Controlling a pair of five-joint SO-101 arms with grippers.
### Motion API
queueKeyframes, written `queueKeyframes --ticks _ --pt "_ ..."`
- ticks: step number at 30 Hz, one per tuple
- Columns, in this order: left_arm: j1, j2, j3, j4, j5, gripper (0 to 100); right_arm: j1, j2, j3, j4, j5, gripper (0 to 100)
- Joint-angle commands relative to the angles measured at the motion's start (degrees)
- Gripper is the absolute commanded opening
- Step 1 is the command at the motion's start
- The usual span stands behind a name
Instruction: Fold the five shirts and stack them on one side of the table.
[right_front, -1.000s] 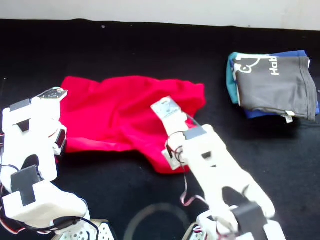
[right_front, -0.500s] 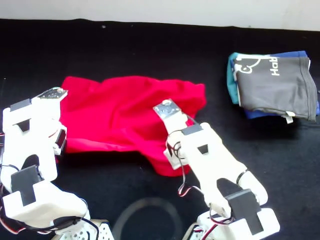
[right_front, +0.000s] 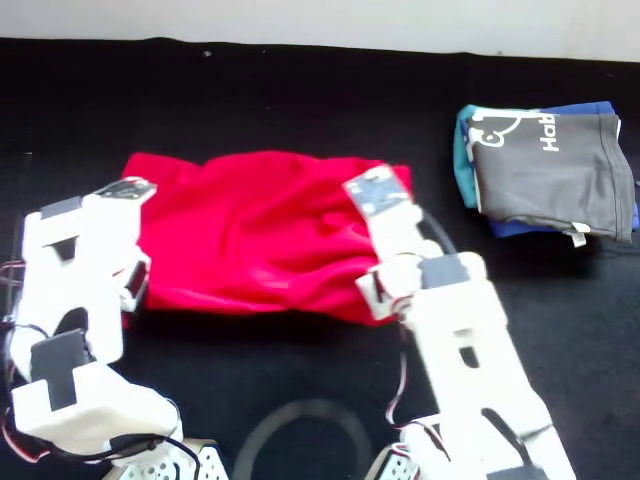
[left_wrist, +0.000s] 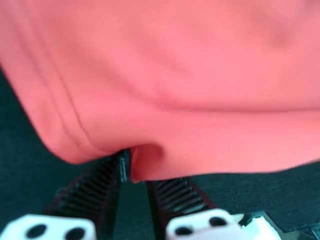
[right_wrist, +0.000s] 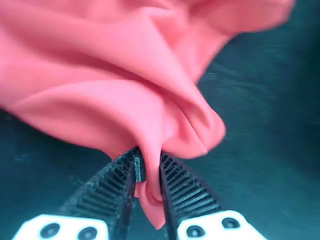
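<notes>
A red shirt (right_front: 250, 235) lies spread and rumpled across the middle of the black table (right_front: 300, 90). My left gripper (left_wrist: 134, 172) is shut on the red shirt's near left edge (left_wrist: 145, 160); in the high view that arm (right_front: 85, 260) stands at the shirt's left side. My right gripper (right_wrist: 148, 172) is shut on a bunched fold of the red shirt (right_wrist: 150, 125) at its near right corner, under the right arm (right_front: 400, 250). A stack of folded shirts (right_front: 545, 170), dark grey on top of blue and teal, sits at the far right.
A thin cable loop (right_front: 300, 430) lies on the table between the two arm bases near the front edge. A pale wall strip (right_front: 320, 20) runs along the table's far edge. Bare black surface lies between the red shirt and the folded stack.
The right gripper has closed on its corner of the red shirt and lifted it a little, straightening the near hem. The left arm has shifted slightly right with its edge.
</notes>
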Motion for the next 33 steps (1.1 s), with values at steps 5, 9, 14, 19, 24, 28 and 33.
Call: queueKeyframes --ticks 5,9,14,19,24,28,33 --pt "5.9 -2.6 -0.8 -0.2 7.4 2 4.1 -3.6 -0.9 4.0 3.8 0.6" --pt "5.0 -5.9 -2.7 5.4 9.5 13 4.1 -3.5 -0.9 4.0 3.8 0.6" --pt "0.6 -14.0 -6.0 15.9 9.3 21 4.2 -3.5 -0.9 5.1 3.8 0.6" --pt "-2.8 -18.7 -3.2 11.6 9.2 21 4.2 -3.5 -0.9 6.5 3.8 0.6" --pt "-2.8 -17.6 9.5 -0.7 6.9 21 4.2 -3.5 -0.9 6.5 3.5 0.6" --pt "-3.0 -16.5 15.1 -4.5 7.5 21 4.2 -3.5 -0.9 6.5 3.5 0.6" --pt "-2.9 -15.6 17.7 -8.5 12.7 21 4.1 -3.5 -0.9 6.5 3.5 0.6"
